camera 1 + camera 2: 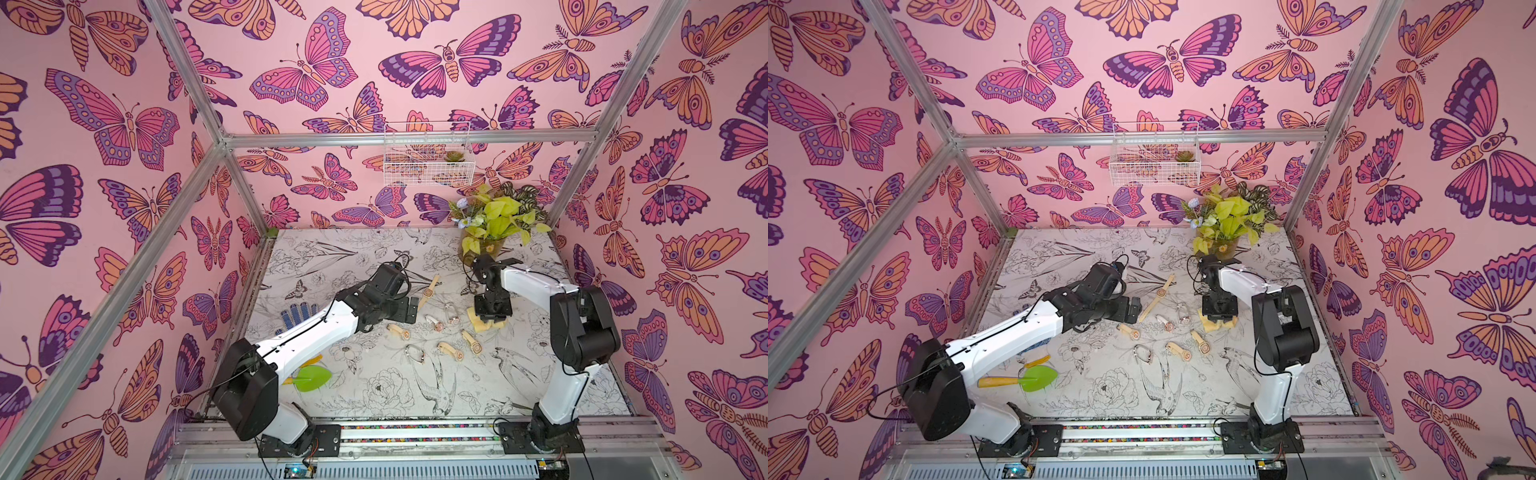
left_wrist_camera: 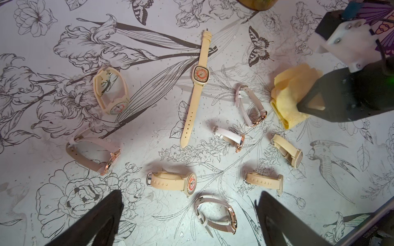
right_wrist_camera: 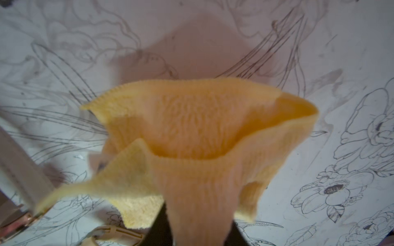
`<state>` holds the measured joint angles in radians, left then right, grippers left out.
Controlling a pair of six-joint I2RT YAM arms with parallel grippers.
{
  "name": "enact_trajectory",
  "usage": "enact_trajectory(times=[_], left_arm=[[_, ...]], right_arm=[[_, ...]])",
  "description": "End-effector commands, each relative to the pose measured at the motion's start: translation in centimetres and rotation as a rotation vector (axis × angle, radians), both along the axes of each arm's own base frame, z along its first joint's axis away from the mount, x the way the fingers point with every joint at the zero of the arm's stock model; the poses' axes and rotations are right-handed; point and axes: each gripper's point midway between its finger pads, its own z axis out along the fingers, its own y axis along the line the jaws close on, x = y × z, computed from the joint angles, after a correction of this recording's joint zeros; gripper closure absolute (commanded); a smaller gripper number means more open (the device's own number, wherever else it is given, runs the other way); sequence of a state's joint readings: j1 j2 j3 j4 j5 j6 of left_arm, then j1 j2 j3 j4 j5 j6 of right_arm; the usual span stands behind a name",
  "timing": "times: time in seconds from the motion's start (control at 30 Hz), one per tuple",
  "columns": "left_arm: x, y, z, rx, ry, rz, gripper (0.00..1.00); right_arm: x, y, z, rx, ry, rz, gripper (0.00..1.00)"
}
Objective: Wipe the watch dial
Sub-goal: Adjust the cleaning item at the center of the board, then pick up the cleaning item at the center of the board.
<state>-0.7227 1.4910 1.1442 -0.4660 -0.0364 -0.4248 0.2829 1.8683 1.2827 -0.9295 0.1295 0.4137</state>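
Several watches lie scattered mid-table. One cream watch (image 2: 200, 76) lies flat with its strap stretched out and its dial (image 1: 427, 293) facing up; the rest lie on their sides. My left gripper (image 2: 189, 213) hovers wide open above them with nothing in it, seen beside the flat watch in both top views (image 1: 1131, 309). My right gripper (image 1: 490, 318) points down at the table right of the watches. A yellow cloth (image 3: 191, 127) stands bunched and blurred between its fingers (image 3: 157, 232), and its lower folds (image 2: 285, 93) rest on the table. Whether the fingers still pinch the cloth does not show.
A green trowel (image 1: 311, 376) lies near my left arm, and a blue dotted glove (image 1: 297, 316) is partly under it. A potted plant (image 1: 494, 224) stands at the back right, close behind my right arm. A white wire basket (image 1: 428, 160) hangs on the back wall.
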Motion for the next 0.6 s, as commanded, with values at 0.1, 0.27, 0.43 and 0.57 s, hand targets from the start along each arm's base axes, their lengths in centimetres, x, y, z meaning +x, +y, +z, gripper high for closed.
enact_trajectory(times=[0.1, 0.27, 0.43, 0.57], left_arm=[[-0.5, 0.7, -0.7, -0.004, 0.021, 0.002, 0.00], [-1.0, 1.1, -1.0, -0.014, 0.033, 0.018, 0.00], [-1.4, 1.6, -1.1, -0.011, 0.030, 0.027, 0.00], [-1.7, 1.9, -1.3, -0.012, 0.036, 0.037, 0.00]], right_arm=[[1.1, -0.3, 1.7, -0.001, -0.025, 0.033, 0.01], [2.3, -1.0, 1.9, -0.009, -0.040, 0.033, 0.01], [2.4, -1.2, 0.6, 0.024, -0.006, 0.016, 0.01], [2.3, -0.5, -0.5, 0.069, 0.020, 0.024, 0.01]])
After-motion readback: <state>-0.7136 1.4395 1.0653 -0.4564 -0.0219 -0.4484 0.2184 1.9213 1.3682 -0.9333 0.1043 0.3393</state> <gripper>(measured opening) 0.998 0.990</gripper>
